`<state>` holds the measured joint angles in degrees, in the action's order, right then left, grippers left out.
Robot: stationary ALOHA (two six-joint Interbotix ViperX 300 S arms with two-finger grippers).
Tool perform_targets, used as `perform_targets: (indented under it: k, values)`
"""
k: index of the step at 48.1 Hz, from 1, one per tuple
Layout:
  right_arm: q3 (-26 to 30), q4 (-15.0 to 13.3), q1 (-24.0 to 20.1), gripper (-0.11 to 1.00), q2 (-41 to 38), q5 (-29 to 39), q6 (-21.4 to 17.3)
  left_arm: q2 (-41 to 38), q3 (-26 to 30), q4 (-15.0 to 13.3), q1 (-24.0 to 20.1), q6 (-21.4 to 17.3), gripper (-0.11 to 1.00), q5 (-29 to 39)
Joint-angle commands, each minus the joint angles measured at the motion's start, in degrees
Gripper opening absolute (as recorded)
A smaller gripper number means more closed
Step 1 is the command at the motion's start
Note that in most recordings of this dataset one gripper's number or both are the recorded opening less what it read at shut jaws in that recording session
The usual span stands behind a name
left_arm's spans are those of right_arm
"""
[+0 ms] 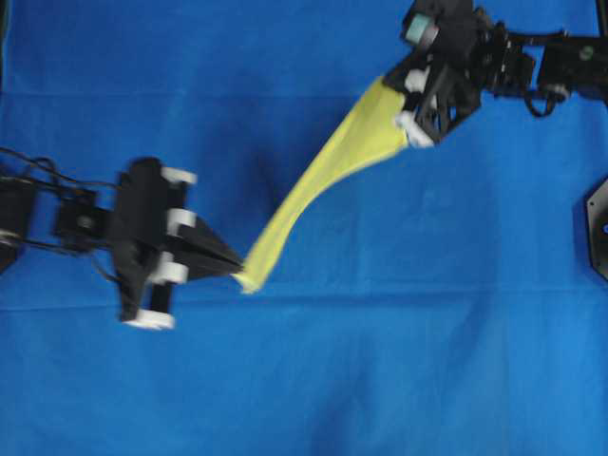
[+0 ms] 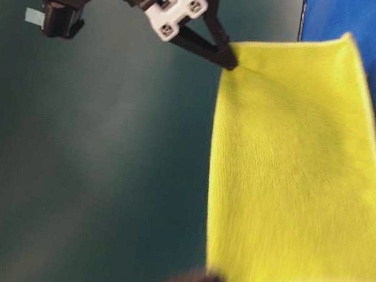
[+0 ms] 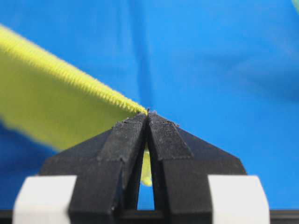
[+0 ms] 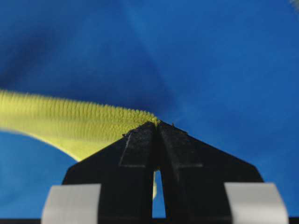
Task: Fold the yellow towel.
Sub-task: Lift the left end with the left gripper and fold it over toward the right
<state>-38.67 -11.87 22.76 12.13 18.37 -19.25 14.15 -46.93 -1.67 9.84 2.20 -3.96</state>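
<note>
The yellow towel (image 1: 323,176) is lifted off the blue cloth and stretched as a band between my two grippers. My left gripper (image 1: 242,274) is shut on its lower left corner. My right gripper (image 1: 410,128) is shut on its upper right corner. In the left wrist view the jaws (image 3: 147,113) meet on the hemmed edge of the towel (image 3: 56,102), which runs away to the left. The right wrist view shows the same: my gripper (image 4: 158,122) pinches the towel (image 4: 70,119). From table level the towel (image 2: 289,178) hangs as a flat sheet, held at two corners by black fingers (image 2: 217,49).
A large blue cloth (image 1: 380,361) covers the whole work surface under the towel. A black fixture (image 1: 598,228) sits at the right edge of the overhead view. A dark green wall (image 2: 100,156) stands behind the scene at table level.
</note>
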Motion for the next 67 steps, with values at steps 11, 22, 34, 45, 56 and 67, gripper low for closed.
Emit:
perform_targets:
  k: [11,22,34,45,56,67]
  values:
    - [5.1,-2.7,5.0,0.02,-2.6,-4.8,0.4,-12.3,12.9,0.1,1.2,-4.7,0.01,-3.8]
    - [7.9,-3.8,5.6,0.02,-4.8,-5.6,0.6,-17.7,18.5,0.2,1.5,-6.3,0.01,-3.6]
    - [7.6,-3.9,5.7,0.02,-4.7,-5.6,0.6,-18.2,19.2,0.1,1.9,-6.3,0.01,-3.8]
    - [5.3,-4.0,6.3,0.02,-2.8,-5.4,0.6,-20.1,22.6,0.2,1.9,-6.8,0.01,-3.8]
    - [-2.3,-4.0,8.0,0.02,4.1,-5.4,0.6,-26.3,30.9,0.1,1.9,-8.8,0.01,-3.7]
    - [-8.3,-4.1,8.4,0.02,11.4,-4.0,1.1,-33.9,41.7,0.2,1.9,-10.6,0.01,-3.3]
